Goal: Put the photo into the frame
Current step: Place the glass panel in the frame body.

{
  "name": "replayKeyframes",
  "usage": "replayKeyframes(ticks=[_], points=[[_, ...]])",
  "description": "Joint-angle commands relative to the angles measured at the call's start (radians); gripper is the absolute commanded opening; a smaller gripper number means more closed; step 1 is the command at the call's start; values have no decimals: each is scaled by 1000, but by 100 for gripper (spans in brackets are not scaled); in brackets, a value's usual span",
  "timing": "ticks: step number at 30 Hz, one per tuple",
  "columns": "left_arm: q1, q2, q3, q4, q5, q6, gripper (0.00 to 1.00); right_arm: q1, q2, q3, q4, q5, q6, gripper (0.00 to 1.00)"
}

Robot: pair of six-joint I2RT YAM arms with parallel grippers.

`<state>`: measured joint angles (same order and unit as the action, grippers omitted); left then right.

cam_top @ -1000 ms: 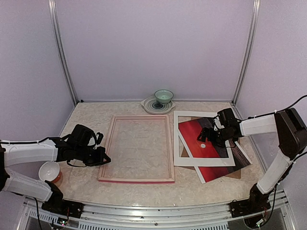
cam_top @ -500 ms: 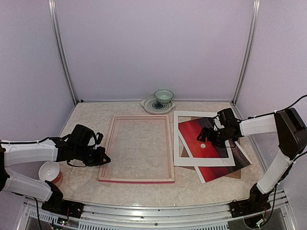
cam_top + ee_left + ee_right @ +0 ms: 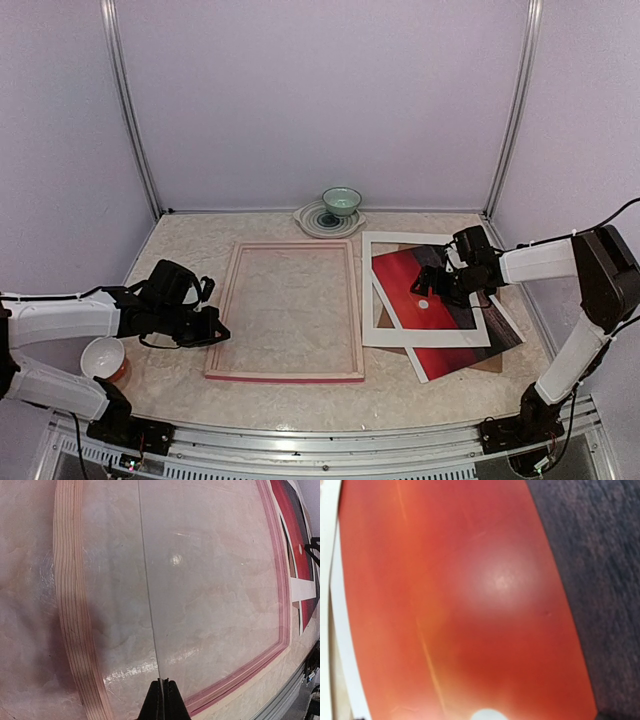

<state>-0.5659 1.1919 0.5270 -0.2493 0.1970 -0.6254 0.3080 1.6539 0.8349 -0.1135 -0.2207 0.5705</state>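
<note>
The frame (image 3: 289,376) lies flat mid-table, pale wood side up; its left rail (image 3: 70,605) runs down the left side of the left wrist view. My left gripper (image 3: 218,333) (image 3: 163,682) sits at that left rail, shut on the edge of a thin clear pane (image 3: 210,580) resting in the frame. The photo (image 3: 405,280), red sky with a white sun dot, lies right of the frame under a white mat (image 3: 425,335) and sticks out below it. My right gripper (image 3: 432,283) hovers open, close over the photo (image 3: 445,605). Its fingers are outside its own wrist view.
A green bowl (image 3: 341,201) stands on a patterned plate (image 3: 308,222) at the back wall. A white and orange cup (image 3: 103,357) sits beside my left arm. A brown backing corner (image 3: 494,366) peeks out under the photo. A metal rail runs along the near edge.
</note>
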Motion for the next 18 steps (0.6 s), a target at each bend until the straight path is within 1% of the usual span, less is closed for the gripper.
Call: replayKeyframes(ticks=[1,18], points=[[11,-13,14,10,-21,-2,1,15,28,-28,-33,-10,10,99],[11,-24,10,9,-16,-9,1,16,27,-20,-40,-10,8,99]])
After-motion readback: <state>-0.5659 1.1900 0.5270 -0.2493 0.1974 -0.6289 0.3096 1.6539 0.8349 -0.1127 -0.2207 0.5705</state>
